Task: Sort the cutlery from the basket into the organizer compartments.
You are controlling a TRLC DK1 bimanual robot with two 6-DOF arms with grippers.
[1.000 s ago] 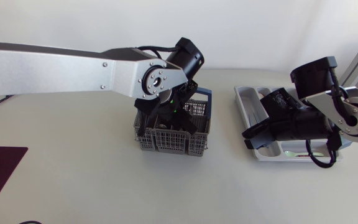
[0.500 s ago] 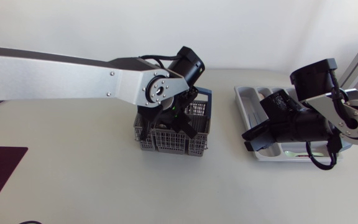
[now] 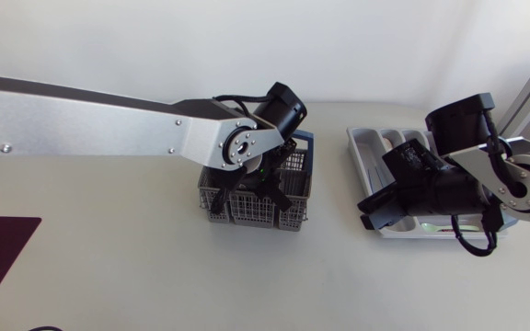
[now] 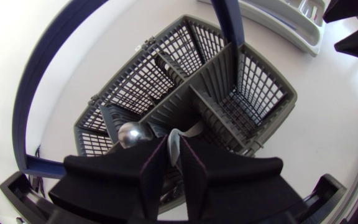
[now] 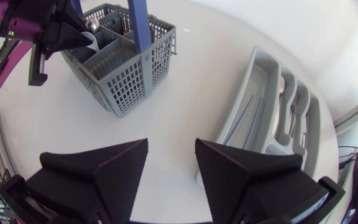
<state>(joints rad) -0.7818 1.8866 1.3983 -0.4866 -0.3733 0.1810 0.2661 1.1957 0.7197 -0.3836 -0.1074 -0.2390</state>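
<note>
Looks partway through. Can see several pieces lying already in the organizer [image 5: 241, 87], ahead of the right jaws: long thin pieces [image 5: 244, 118] in one slot, what look like forks [image 5: 298, 112] in another. Cannot tell whether every slot has something in it. Have the left jaws clenched on a pale handle [image 4: 174, 148], pinched from both sides, down inside the basket [image 4: 260, 93]; cannot say which kind of cutlery it belongs to. Can make out a shiny spoon bowl [image 4: 131, 134] just beside those jaws, in the same part of the basket, so judge at least one more thing possibly left there. Cannot see into the cells under the jaws; see nothing in the cells ahead of them. Hold the right jaws spread wide and empty above the desk [image 3: 136, 267], between basket and organizer, touching neither. Left to do, by this reckoning: lift the gripped handle out, carry it across to its proper slot, then clear whatever else remains in the basket.
</note>
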